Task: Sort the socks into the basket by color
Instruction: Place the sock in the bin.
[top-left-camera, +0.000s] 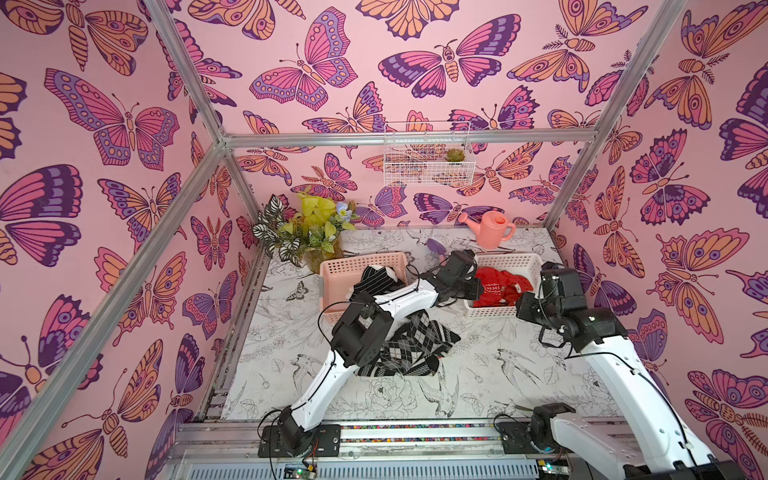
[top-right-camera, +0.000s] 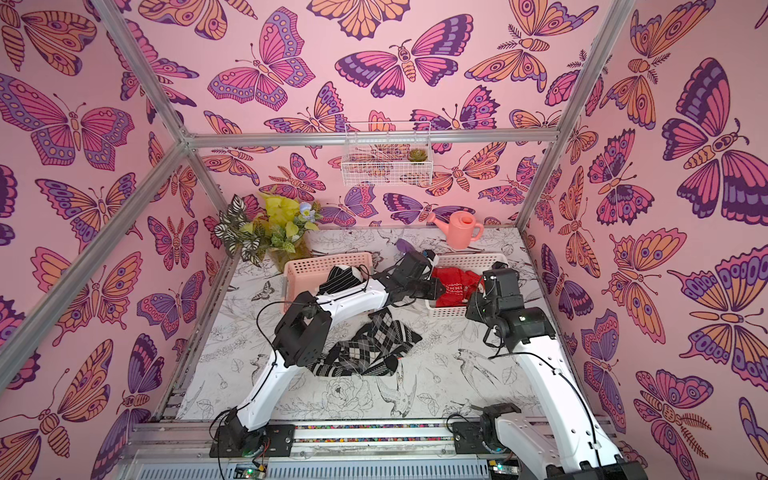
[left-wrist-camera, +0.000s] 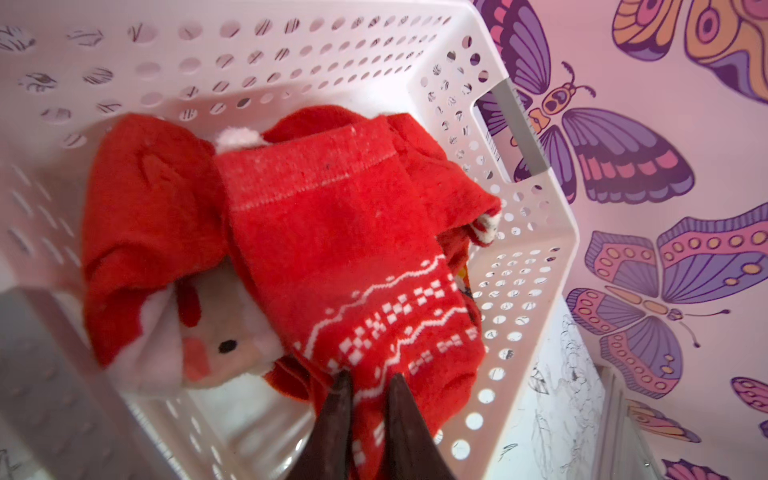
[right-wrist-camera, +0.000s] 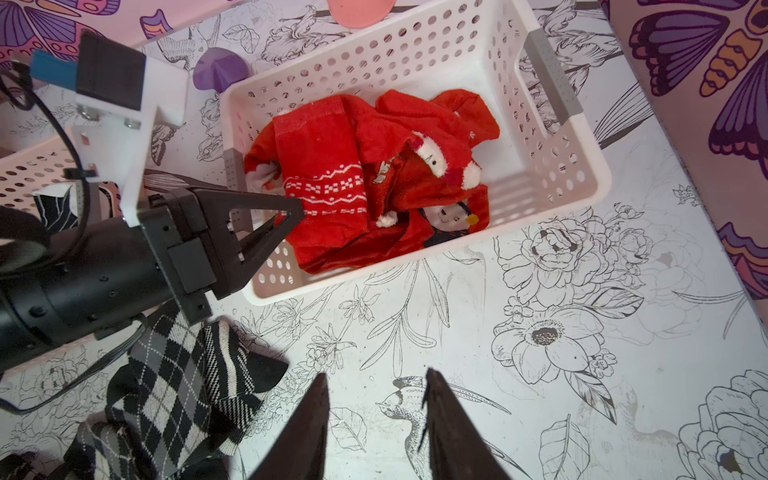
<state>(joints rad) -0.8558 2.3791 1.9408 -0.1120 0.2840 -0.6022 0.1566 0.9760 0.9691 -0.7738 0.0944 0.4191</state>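
**Red socks (left-wrist-camera: 166, 199) in white basket (left-wrist-camera: 557, 216): sorting lot**

Left claw (left-wrist-camera: 370, 384): jaws narrowly parted at a red patterned sock (left-wrist-camera: 332, 249), fabric showing in the gap; whether it is gripped cannot be told. This sock lies on top of the red socks.
Right claw (right-wrist-camera: 374, 380): jaws apart, empty, above the printed table (right-wrist-camera: 540, 415).
Argyle socks (top-left-camera: 411, 345): heaped on the table near both baskets.
Striped sock (top-left-camera: 376, 276): in the pink basket (top-left-camera: 361, 258).

red socks (right-wrist-camera: 332, 166) in white basket (right-wrist-camera: 577, 183) | argyle socks (right-wrist-camera: 174, 386) on table (right-wrist-camera: 648, 407)
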